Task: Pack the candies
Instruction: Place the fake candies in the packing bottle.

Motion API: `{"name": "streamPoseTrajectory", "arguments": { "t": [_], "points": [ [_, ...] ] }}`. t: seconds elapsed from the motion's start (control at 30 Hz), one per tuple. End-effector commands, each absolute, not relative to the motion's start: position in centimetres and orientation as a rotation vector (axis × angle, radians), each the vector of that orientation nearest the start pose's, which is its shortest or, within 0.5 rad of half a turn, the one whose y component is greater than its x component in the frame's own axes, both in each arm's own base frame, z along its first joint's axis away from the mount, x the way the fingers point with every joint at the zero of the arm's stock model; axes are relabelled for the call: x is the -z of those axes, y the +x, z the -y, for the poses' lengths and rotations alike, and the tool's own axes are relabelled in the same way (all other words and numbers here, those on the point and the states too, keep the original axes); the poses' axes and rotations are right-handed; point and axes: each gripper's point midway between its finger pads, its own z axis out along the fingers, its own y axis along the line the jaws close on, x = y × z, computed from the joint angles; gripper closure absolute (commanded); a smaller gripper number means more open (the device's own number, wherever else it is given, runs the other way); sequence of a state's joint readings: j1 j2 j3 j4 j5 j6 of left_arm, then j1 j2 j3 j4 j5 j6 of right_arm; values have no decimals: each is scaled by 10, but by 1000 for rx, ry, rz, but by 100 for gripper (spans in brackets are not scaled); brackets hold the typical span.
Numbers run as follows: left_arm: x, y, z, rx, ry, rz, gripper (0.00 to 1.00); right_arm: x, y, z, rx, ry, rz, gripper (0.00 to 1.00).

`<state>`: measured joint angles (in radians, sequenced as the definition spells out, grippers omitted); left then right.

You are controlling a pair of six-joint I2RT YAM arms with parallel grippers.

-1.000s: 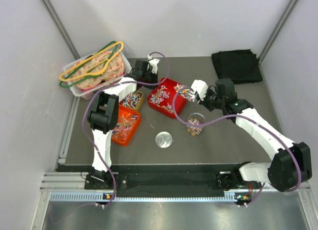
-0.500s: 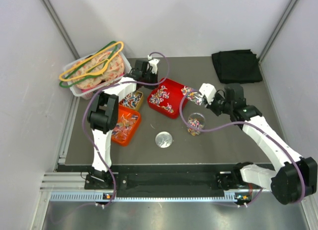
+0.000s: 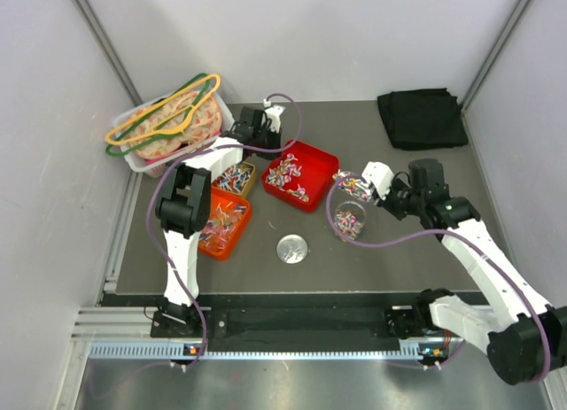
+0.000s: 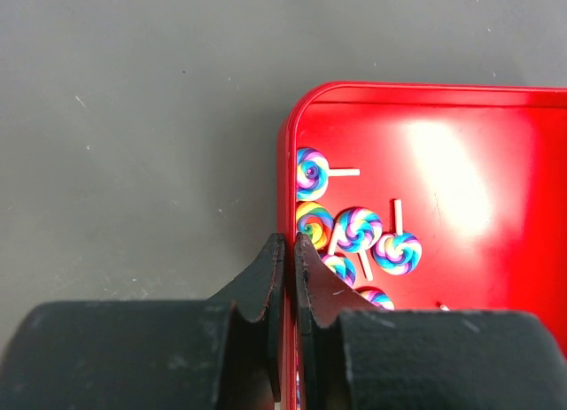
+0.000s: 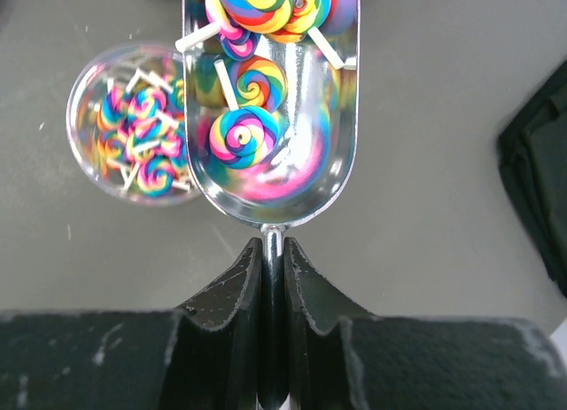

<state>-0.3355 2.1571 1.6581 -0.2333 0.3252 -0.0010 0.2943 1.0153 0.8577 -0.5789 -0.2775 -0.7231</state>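
Note:
The candies are tiny rainbow swirl lollipops. Several lie in a shiny metal scoop, and my right gripper is shut on its thin handle. The scoop hangs level beside a clear cup partly filled with candies, overlapping the cup's right rim. From above, the scoop sits just beyond the cup. More candies lie in the red tray. My left gripper is shut on that tray's left rim.
An orange tray and a small yellow tray of candies lie left of the red tray. A round clear lid lies in front. A bin with coloured hangers stands back left. A black cloth lies back right.
My right arm has carried the loaded scoop rightward and nearer, from the red tray's edge to the cup. The left arm has not moved.

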Motion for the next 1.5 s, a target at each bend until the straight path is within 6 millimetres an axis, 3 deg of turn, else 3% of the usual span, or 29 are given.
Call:
{"name": "streamPoseTrajectory", "arguments": {
  "t": [0.0, 0.13, 0.73, 0.97, 1.47],
  "points": [
    [-136, 514, 239, 583, 552, -2137, 100, -180, 268, -95, -60, -1224, -1897, 100],
    [-138, 514, 238, 583, 549, -2133, 100, -172, 257, -87, -41, -1242, -1929, 100],
    [-134, 516, 229, 565, 559, -2136, 100, -172, 206, -59, 24, -1427, -2017, 100],
    [-133, 518, 226, 555, 552, -2141, 100, -176, 204, -48, 87, -1487, -2037, 100],
    [-131, 521, 219, 550, 532, -2140, 100, -185, 215, -51, 153, -1611, -2032, 100]
  ]
}}
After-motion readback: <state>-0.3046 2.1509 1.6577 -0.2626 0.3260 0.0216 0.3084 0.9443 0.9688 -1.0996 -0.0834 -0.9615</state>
